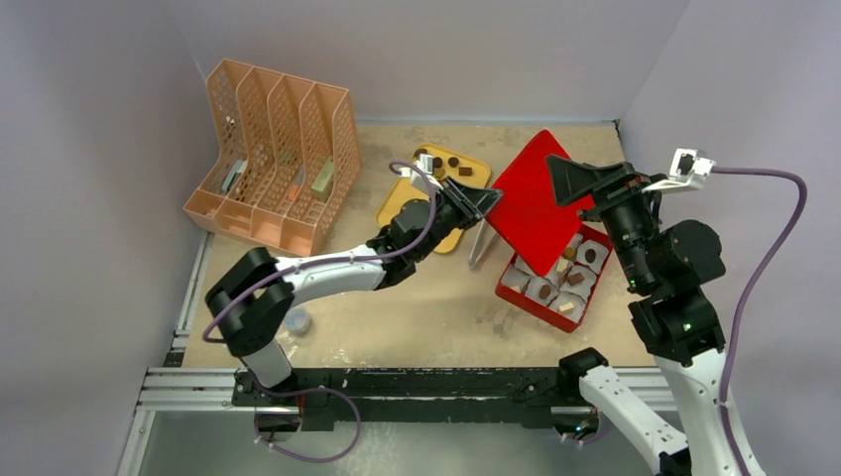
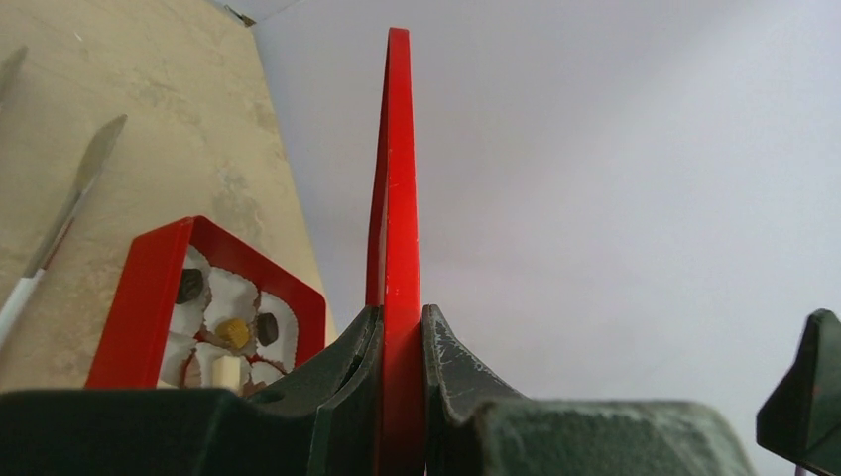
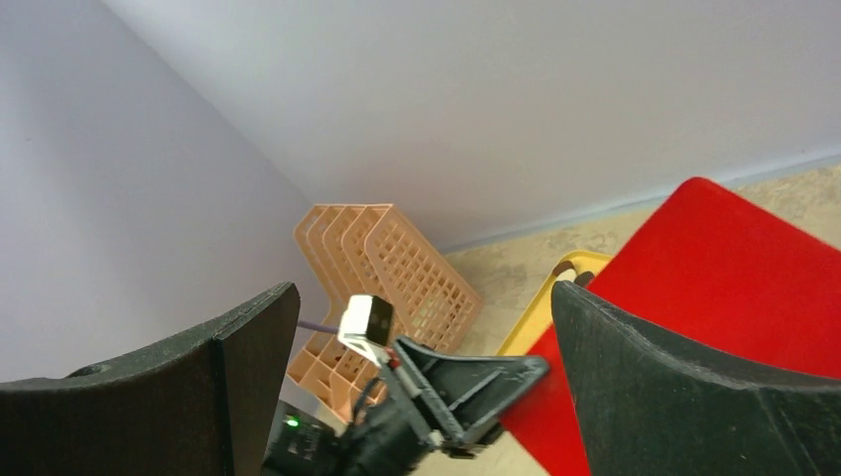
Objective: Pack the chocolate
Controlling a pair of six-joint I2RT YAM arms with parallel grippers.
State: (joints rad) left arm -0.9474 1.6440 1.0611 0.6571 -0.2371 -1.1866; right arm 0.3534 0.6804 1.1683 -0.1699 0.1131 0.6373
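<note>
From your near edge, a metal rail [image 1: 198, 382] fronts the scuffed beige table [image 1: 397, 317], closed in by pale lilac walls [image 1: 99, 149]. At 4 o'clock sits the red box [image 1: 536, 305], its paper cups [image 2: 230, 296] holding chocolate pieces [image 1: 592, 255]. More chocolate lies on the yellow tray [image 1: 474, 167] near 12 o'clock. Your left gripper [image 1: 476, 201] pinches the red lid [image 1: 536, 208] by its edge, holding it slanted over the box, so the box's far cups are hidden. Your right gripper [image 1: 575, 180] is spread wide at the lid's far right edge, gripping nothing. Tongs [image 1: 479, 248] lie between tray and box. The left arm [image 1: 327, 273] covers part of the tray. At 10 o'clock stands the orange rack [image 1: 278, 169]; what lies in its slots is too small to tell.
</note>
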